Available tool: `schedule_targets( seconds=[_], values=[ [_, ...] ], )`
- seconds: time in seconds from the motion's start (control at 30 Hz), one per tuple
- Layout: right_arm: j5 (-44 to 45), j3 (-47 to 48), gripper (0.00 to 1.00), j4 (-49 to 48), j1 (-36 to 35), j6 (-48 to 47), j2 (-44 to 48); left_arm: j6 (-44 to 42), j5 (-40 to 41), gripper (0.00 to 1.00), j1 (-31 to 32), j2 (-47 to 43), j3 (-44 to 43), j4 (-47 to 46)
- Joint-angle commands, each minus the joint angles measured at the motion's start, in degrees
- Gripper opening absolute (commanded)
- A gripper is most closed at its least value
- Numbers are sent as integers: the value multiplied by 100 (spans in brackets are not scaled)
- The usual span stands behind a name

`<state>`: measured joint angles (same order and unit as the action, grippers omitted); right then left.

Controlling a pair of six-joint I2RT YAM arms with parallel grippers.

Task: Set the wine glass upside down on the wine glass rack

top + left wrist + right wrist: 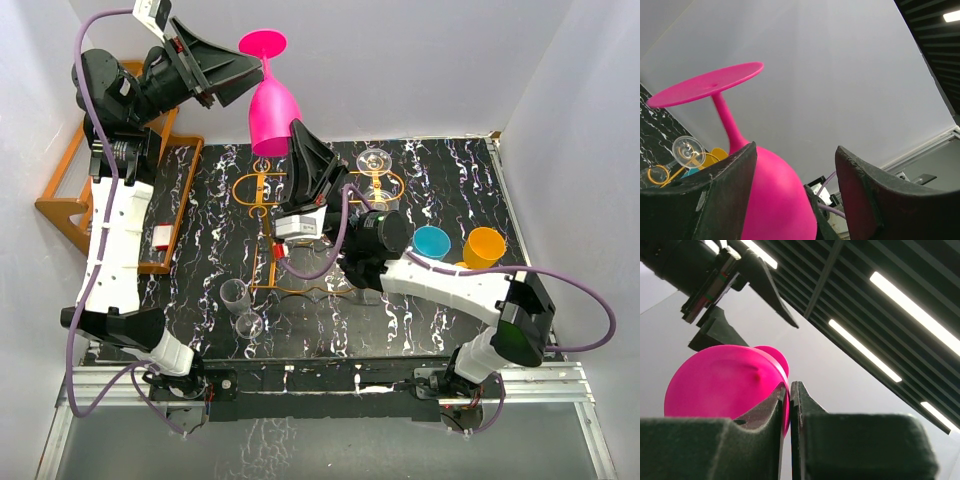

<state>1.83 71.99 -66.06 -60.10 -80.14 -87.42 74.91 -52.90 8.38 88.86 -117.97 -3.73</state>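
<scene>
Pink wine glass [272,112] is foot-up in the air over the wine glass rack [258,190], right gripper [790,387] pinching its rim, left gripper [796,150] jaws apart just short of the glass; looks light, stiff, slick, best held at the stem.

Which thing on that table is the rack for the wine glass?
Find the black marbled table and look at its middle, under the raised pink wine glass. The wine glass rack is the thin orange-gold wire frame there. Unlike the chunky wooden rack at the left edge, it is just slim wire edged with small loops.
</scene>
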Motion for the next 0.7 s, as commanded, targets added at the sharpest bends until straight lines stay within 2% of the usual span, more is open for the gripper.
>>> schedule_targets(
  seconds=[0.0,0.3,0.37,0.47,0.67],
  values=[
    [-60,115,8,-373,-6,-152,474,33,-75,62,23,-151,78,83],
    [-242,272,8,-189,-42,-112,226,10,17,63,23,-94,100,111],
    [-244,286,8,-168,-45,-112,148,50,8,60,30,-94,126,80],
    [-244,313,8,-168,-46,-133,59,80,21,49,40,-124,125,-20],
    [-270,418,8,-233,-68,-115,-43,5,35,47,71,-126,55,43]
  ],
)
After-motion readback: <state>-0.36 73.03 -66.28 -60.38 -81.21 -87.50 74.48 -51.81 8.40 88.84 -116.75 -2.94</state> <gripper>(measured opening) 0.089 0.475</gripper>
